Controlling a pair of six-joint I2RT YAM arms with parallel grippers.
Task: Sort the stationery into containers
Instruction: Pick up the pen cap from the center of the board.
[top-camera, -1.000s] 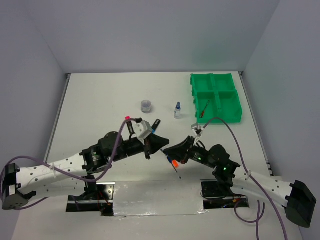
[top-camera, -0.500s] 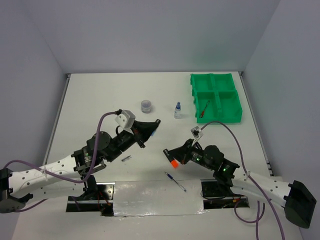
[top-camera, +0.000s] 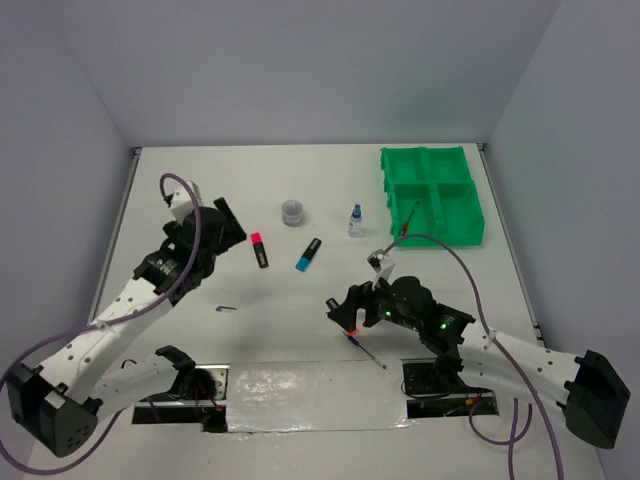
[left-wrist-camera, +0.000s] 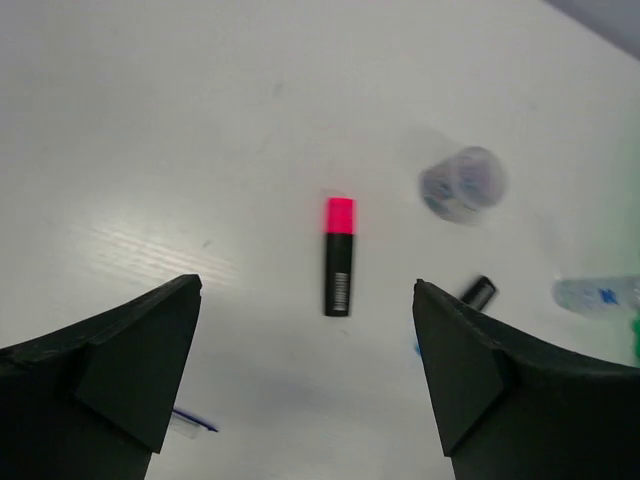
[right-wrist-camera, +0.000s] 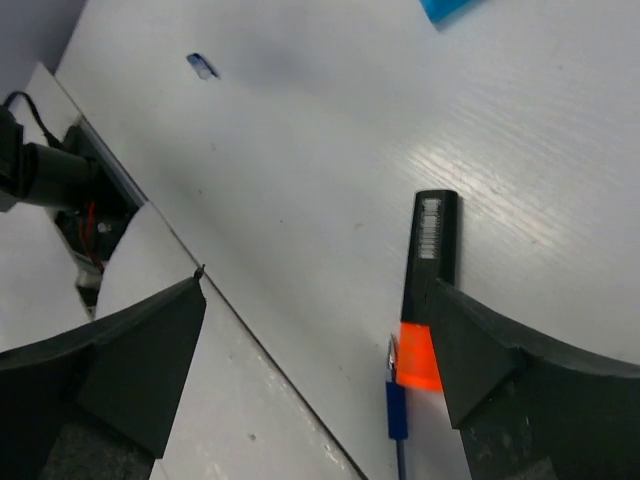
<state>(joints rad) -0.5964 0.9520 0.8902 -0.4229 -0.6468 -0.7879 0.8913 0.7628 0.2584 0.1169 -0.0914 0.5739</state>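
The tray (top-camera: 405, 165) is bright green, the counter (top-camera: 200, 180) white; the pink highlighter (left-wrist-camera: 339, 258), blue highlighter (top-camera: 308, 254) and orange highlighter (right-wrist-camera: 425, 290) have black bodies.

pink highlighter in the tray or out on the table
Out: the pink highlighter lies flat on the white table, far from the green tray.

The pink highlighter (top-camera: 260, 250) and blue highlighter (top-camera: 308, 254) lie apart on the tabletop (top-camera: 200, 180), just nearer than the grey tub (top-camera: 292, 211) and bottle (top-camera: 355, 221). Far right, the green tray (top-camera: 432, 195) has a red pen (top-camera: 408, 220) in its near-left compartment. A blue pen (top-camera: 368, 352) lies right by the right end effector (top-camera: 340, 308).
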